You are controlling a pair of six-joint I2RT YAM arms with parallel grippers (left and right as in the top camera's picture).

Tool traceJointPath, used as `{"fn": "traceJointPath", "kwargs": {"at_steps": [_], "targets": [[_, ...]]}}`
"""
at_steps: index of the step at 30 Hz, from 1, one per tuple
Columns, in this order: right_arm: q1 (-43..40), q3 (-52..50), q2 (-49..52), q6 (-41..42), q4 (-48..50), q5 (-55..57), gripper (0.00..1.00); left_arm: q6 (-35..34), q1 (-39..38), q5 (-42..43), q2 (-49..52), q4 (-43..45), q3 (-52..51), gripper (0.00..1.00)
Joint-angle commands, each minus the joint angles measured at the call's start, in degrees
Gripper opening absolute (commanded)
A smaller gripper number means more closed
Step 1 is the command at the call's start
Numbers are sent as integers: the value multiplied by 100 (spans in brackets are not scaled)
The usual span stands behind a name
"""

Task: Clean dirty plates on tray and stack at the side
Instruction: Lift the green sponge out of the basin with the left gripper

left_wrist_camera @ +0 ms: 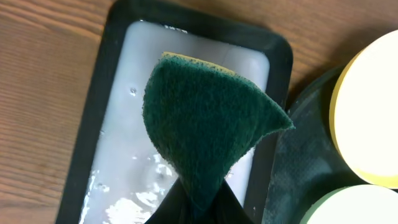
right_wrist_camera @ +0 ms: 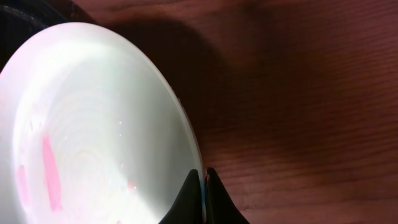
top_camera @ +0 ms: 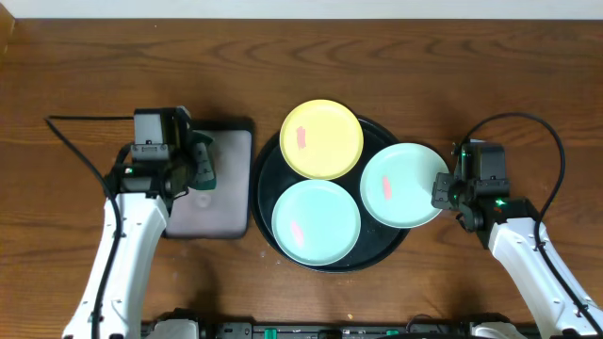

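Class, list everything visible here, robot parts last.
yellow plate: one, pale yellow, back of round tray
front mint plate: one, mint green, tray front
right mint plate: one, mint green, tray's right rim
round tray: one, black, table centre
rectangular tray: one, black, left of round tray
sponge: one, dark green, over rectangular tray
table: one, brown wood, underneath all
left pincer: one, black, shut on sponge
right pincer: one, black, shut on right mint plate

1. The overhead view is bright, evenly lit and sharp.
2. In the left wrist view, glare glints off the wet rectangular tray (left_wrist_camera: 118,118); the close sponge (left_wrist_camera: 205,118) looks slightly soft.
3. The right wrist view is dim; the plate (right_wrist_camera: 93,112) is washed out and shadows the table (right_wrist_camera: 311,93).
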Motion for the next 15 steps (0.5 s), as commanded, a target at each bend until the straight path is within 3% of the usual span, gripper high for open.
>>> {"fn": "traceJointPath", "kwargs": {"at_steps": [1, 15], "targets": [[-11, -39, 13, 66, -2, 74, 1, 50, 17, 461, 149, -50, -55, 7], [-11, -39, 13, 63, 0, 76, 1, 50, 17, 730, 216, 83, -55, 7]]}}
